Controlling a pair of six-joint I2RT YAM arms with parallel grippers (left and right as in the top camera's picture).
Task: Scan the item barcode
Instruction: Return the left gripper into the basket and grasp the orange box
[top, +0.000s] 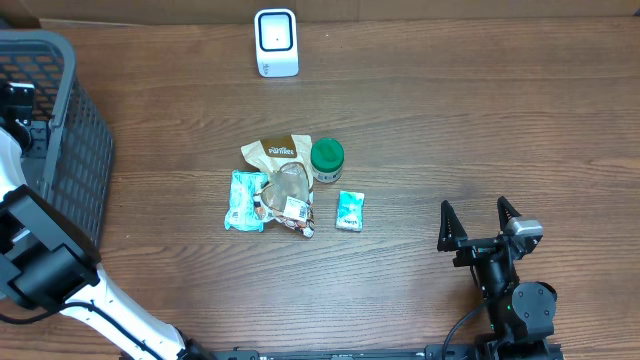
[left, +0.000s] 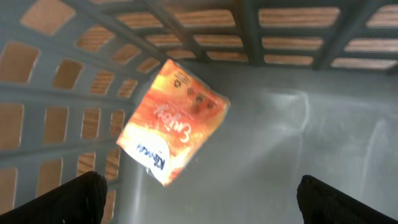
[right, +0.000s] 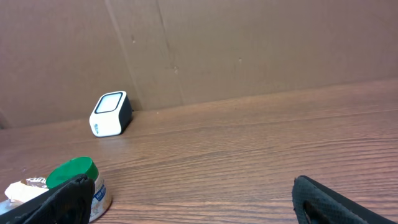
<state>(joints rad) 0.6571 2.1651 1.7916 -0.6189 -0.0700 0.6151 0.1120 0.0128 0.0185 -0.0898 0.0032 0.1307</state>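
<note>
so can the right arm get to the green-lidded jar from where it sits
Probably yes: the right claw stands open with bare table between it and the green-lidded jar. The teal packet lies just beside that path, so it might get nudged.

This looks like a mock shop checkout on a robot test bench: a wooden table (top: 450, 130) carries a white barcode scanner (top: 276, 42), small packaged groceries (top: 285, 190) (pouches, a green-lidded jar (top: 327, 157)) and a grey plastic shopping basket (top: 85, 150), backed by plain cardboard panels (right: 249, 43).
</note>
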